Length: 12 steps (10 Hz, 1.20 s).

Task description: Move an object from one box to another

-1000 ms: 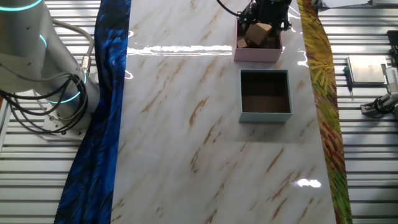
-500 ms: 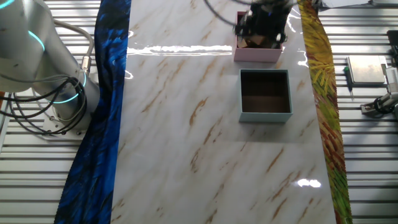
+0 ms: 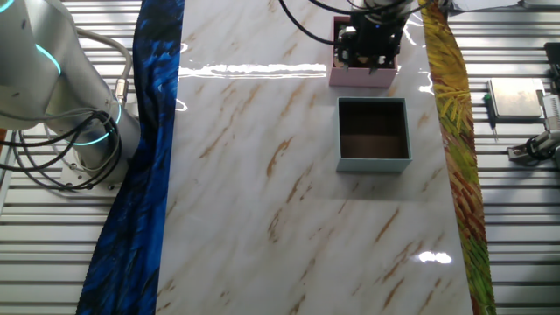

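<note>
Looking down at a big marble-pattern tabletop (image 3: 289,175) with brownish streaks, sitting on a slatted metal bench. A blue patterned cloth strip (image 3: 144,157) runs down its left edge and a yellow-green leafy one (image 3: 457,149) down the right. The robot's pale grey base (image 3: 52,79), with glowing teal rings and a bunch of black cables, sits off to the left of the blue strip.

Next up, the grey-blue box (image 3: 374,133) sits right of centre on the marble, dark brown lining showing, and it looks empty inside. Just beyond it, close but not touching, is the pink box (image 3: 360,75) near the far edge of the table.

The gripper (image 3: 371,44) is a dark lump hanging right down over the pink box, covering nearly all of its inside, with a black cable looping off the top of the frame. Honestly can't tell if the fingers are spread or pinched together, it's all just black from this angle. Can't make out the object either; the gripper hides whatever is in that box.

Smaller bits: some grey hardware (image 3: 516,98) on the bench at far right.
</note>
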Each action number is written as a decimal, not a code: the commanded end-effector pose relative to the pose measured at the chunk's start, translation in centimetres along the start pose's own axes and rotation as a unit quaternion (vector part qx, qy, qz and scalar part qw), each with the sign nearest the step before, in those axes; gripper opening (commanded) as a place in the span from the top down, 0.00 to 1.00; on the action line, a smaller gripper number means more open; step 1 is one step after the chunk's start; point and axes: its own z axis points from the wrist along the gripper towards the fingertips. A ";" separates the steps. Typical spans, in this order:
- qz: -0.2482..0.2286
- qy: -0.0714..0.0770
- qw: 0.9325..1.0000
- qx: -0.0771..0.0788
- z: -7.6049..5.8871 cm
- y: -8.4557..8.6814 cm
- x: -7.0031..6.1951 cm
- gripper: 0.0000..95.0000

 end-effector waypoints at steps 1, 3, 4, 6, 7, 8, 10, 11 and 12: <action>0.056 0.002 0.998 -0.003 0.1 -0.1 -0.1 1.00; 0.068 0.009 0.998 -0.001 0.1 -0.1 -0.1 1.00; 0.074 0.011 0.997 0.000 0.1 -0.1 -0.1 1.00; 0.089 0.018 0.996 -0.005 -0.2 -0.2 1.3 1.00; 0.078 0.018 0.997 -0.006 -0.2 -0.8 2.7 1.00; 0.062 0.016 0.998 -0.007 -0.1 -1.4 4.1 1.00; 0.025 0.014 1.000 -0.008 0.0 -3.4 7.7 1.00; 0.012 0.015 1.000 -0.008 0.0 -4.0 8.8 1.00; 0.004 0.015 1.000 -0.008 -0.1 -4.4 9.5 1.00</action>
